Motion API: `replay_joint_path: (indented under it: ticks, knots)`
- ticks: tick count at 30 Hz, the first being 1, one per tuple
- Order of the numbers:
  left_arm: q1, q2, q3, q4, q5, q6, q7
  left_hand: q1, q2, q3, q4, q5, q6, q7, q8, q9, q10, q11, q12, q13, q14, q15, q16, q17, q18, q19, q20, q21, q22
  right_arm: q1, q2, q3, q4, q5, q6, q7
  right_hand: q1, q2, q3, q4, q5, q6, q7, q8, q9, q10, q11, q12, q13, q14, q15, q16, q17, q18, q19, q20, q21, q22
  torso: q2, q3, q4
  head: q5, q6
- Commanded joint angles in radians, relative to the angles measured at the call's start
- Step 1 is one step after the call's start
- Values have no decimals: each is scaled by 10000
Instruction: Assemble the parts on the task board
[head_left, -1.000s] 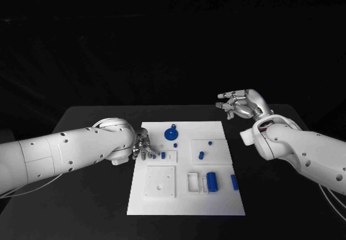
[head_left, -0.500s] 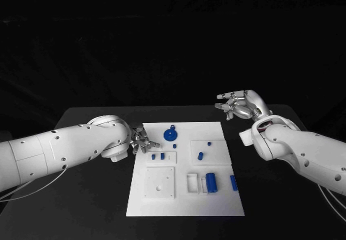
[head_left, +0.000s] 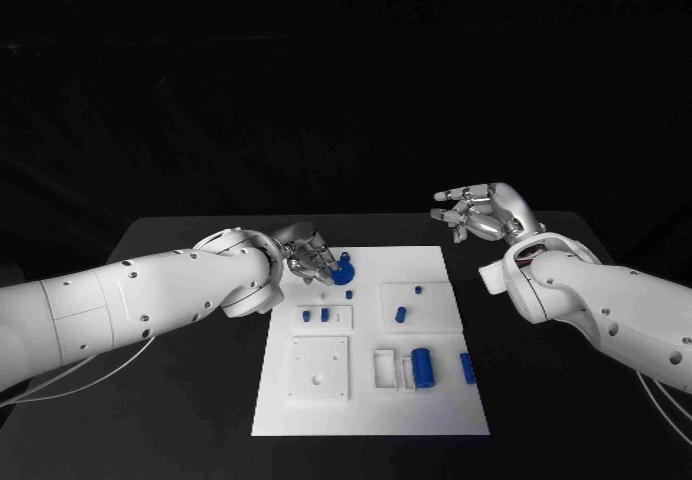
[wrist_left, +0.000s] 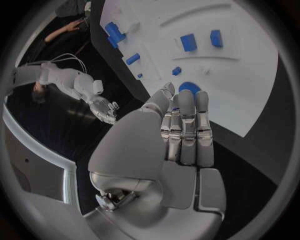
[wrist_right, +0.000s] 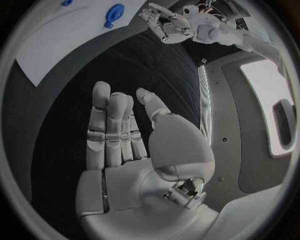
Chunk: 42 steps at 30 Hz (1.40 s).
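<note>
The white task board (head_left: 368, 400) lies mid-table. A round blue part (head_left: 343, 268) with a small knob sits at the board's far left. My left hand (head_left: 304, 257) hovers just left of that part, fingers straight and together, holding nothing; its fingertips (wrist_left: 186, 100) come right up to the round blue part (wrist_left: 187, 87), and contact cannot be made out. My right hand (head_left: 483, 211) hangs above the table's far right, off the board, nearly closed and empty, with its fingers (wrist_right: 112, 125) pointing left.
Two small blue pieces (head_left: 315, 315) stand in the board's left slots. A square recess sits empty. A blue block (head_left: 423, 365) and a blue bar (head_left: 467, 365) lie near the right. A white square plate (head_left: 319, 366) occupies the near left.
My left hand has moved from the board's left edge toward the far side, arriving beside the round blue part. The right hand has stayed put.
</note>
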<state>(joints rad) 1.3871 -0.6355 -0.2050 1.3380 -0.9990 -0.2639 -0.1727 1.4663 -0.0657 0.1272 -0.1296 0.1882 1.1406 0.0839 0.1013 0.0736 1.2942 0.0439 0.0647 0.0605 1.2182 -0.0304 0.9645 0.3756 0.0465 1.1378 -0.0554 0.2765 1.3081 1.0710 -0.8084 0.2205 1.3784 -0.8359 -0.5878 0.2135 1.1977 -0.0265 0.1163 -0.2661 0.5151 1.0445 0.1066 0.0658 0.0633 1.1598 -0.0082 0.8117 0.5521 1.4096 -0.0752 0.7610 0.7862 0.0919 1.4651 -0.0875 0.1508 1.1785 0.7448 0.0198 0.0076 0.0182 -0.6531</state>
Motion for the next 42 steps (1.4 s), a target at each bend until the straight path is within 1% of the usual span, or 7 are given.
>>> replay_joint_path:
  ticks: [1, 5, 11, 22, 26, 32, 42]
  knots:
    - [-21, 147, -61, -54, -2096, -900, 1632, -154, -28, 33, -125, -82, 170, -36, -258, -38, -119, 31, -39, -13, 94, -10, 96, -6, 92, 72, 38, 49, 215, -5, 21, 6, 0, -43, 107, 89, -73, -32, 12, 64, 68, -61, 35, -41, -9, -85, -3, 26, -10, 29, 3, -54, -3, 50, 319, -55, -28, -11, -2, -5, -3, -24, 34]
    - [-102, 408, -177, -263, -3321, -1157, 1978, -119, -71, 282, -472, 110, 155, -86, -377, -58, -452, 109, -50, -18, 145, -46, 227, 11, 127, 116, -5, 214, 257, -5, 41, 6, -4, -43, 116, 91, -73, -32, 12, 64, 68, -61, 35, -41, -9, -85, -3, 26, -10, 29, 3, -54, -3, 50, 319, -55, -28, -11, 12, -5, -16, -42, 81]
    - [-217, 703, -232, -551, -4385, -1063, 2051, -413, -202, 596, -839, 183, -60, -123, -396, -77, -857, 182, -60, -21, 126, -50, 308, -18, 159, -52, 10, 641, 240, -5, 52, 6, 12, -43, 122, 92, -77, -33, 37, 65, 91, -56, 33, -42, -10, -83, -5, 26, -11, 29, 2, -51, 0, 49, 320, -56, -22, -9, 19, 3, -17, -64, 92]
    - [-381, 1133, -256, -921, -5292, -191, 1744, -578, -334, 519, -860, 101, -420, -134, -394, -99, -1617, 241, -60, -22, 141, -65, 536, -16, 122, -37, 7, 736, 209, -5, 53, 6, 60, -44, 120, 96, -77, -33, 37, 65, 91, -56, 33, -42, -10, -83, -5, 26, -11, 29, 2, -51, 0, 49, 320, -56, -22, -9, 22, 5, -23, -104, 59]
    - [-404, 1192, -258, -989, -5474, 320, 1609, -379, -337, 67, -598, 79, -485, -138, -388, -96, -1998, 246, -55, -23, 110, -55, 615, -90, 98, 23, 25, 541, 195, -5, 42, 6, 74, -46, 116, 94, -77, -33, 37, 65, 91, -56, 33, -42, -10, -83, -5, 26, -11, 29, 2, -51, 0, 49, 320, -56, -22, -9, 16, 5, -14, -136, 42]
    - [-427, 1256, -263, -1064, -5591, 703, 1560, -293, -252, -2, -479, 163, -435, -117, -389, -97, -1901, 229, -61, -26, 143, -73, 791, -95, 105, 105, 8, 471, 223, -4, 35, 6, 92, -50, 110, 98, -77, -33, 37, 65, 91, -56, 33, -42, -10, -83, -5, 26, -11, 29, 2, -51, 0, 49, 320, -56, -22, -9, 5, -4, 15, -149, 11]
    - [-530, 1363, -268, -1277, -5669, 745, 1566, -420, -162, 408, -596, 253, -329, -70, -392, -100, -1844, 237, -65, -30, 137, -75, 995, -132, 151, 60, 2, 713, 237, -4, 33, 6, 116, -57, 102, 103, -80, -50, 66, 57, 111, -47, 32, -40, -9, -84, -7, 28, -12, 29, 1, -49, 2, 50, 318, -57, -18, -7, 10, -11, 2, -152, -8]
